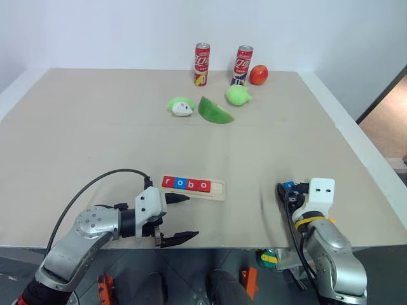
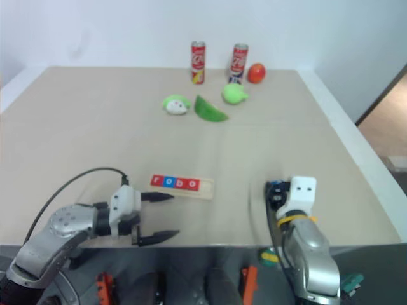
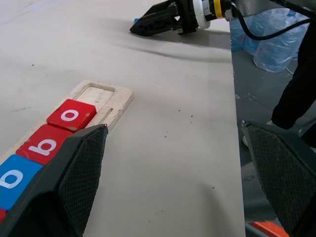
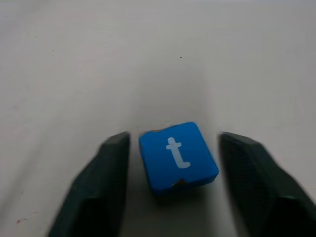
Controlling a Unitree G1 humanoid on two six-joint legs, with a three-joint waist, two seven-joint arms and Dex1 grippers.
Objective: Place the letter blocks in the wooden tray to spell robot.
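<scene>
The wooden tray lies near the table's front edge. It holds four letter blocks in a row: red r, blue o, red b and red o. Its right end slot is bare. My left gripper stands open just left of the tray, with nothing between its fingers. A blue block with a white t lies flat on the table at the front right. My right gripper straddles it, with a finger close on each side and a narrow gap showing.
At the back stand two red cans and a red fruit. In front of them are a green slice, a green toy and a green-white toy. The table's front edge runs just on the near side of both grippers.
</scene>
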